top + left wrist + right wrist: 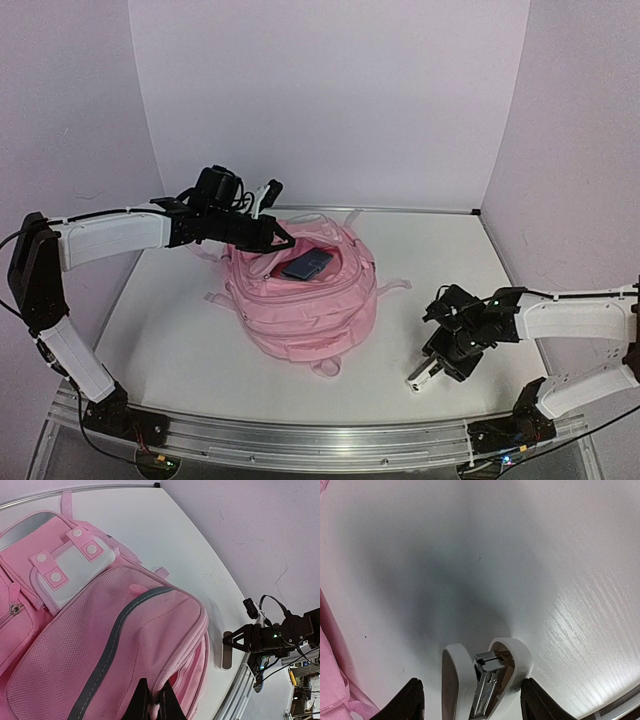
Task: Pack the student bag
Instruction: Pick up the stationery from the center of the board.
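Currently my left hand [154,697] is pinched on the rim of the student bag [100,645], while my right hand [472,702], fingers apart astride the stapler [487,677], may close off-centre and tip it.

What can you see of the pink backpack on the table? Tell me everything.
The student bag is a soft pink fabric backpack lying on the white table, its main compartment open, a dark blue flat item inside. It has a mesh front pocket with a grey stripe, a white patch with snap tabs, zip pockets and loose straps. The left gripper is shut on its fabric edge.
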Controlling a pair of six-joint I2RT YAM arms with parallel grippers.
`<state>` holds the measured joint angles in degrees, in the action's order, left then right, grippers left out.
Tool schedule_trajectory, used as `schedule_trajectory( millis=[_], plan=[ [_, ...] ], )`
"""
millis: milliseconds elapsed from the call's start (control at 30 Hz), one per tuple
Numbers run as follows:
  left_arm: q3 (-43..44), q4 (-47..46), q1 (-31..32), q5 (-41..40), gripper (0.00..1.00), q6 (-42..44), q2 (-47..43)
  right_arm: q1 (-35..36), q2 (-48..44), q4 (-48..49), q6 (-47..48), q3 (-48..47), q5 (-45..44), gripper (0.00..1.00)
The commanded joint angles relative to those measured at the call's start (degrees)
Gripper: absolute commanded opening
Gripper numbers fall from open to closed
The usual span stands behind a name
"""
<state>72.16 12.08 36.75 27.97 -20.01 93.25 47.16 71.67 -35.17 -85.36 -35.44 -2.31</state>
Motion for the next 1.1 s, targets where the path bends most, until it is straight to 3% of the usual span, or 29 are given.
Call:
schedule_trajectory(
  millis=[0,100,300,467,767,1067],
  plan=[
    [2.5,-5.8,-1.3,-0.2,0.00,-1.2,-4.1,-0.3,2.5,2.7,1.2,-0.1,-0.3,0.66],
    [2.6,-5.7,-1.3,-0.2,0.00,-1.1,-4.1,-0.3,3.4,2.9,2.0,-0.4,-0.2,0.73],
    [3.0,-5.4,-1.3,-0.4,0.00,-0.9,-3.7,-0.3,5.8,3.9,3.5,-0.9,0.6,0.68],
    [3.7,-4.5,-1.3,-0.4,0.00,-0.7,-3.1,-0.3,7.0,4.2,5.4,-2.3,-0.2,0.55],
    [5.4,-3.4,-1.2,2.9,0.00,0.4,-2.1,-0.1,4.8,1.8,15.8,-11.1,-4.8,0.01],
    [8.8,-1.8,-1.2,6.6,0.00,-0.9,-0.7,1.5,-0.8,16.8,33.4,-21.8,-8.8,0.00]
  ],
)
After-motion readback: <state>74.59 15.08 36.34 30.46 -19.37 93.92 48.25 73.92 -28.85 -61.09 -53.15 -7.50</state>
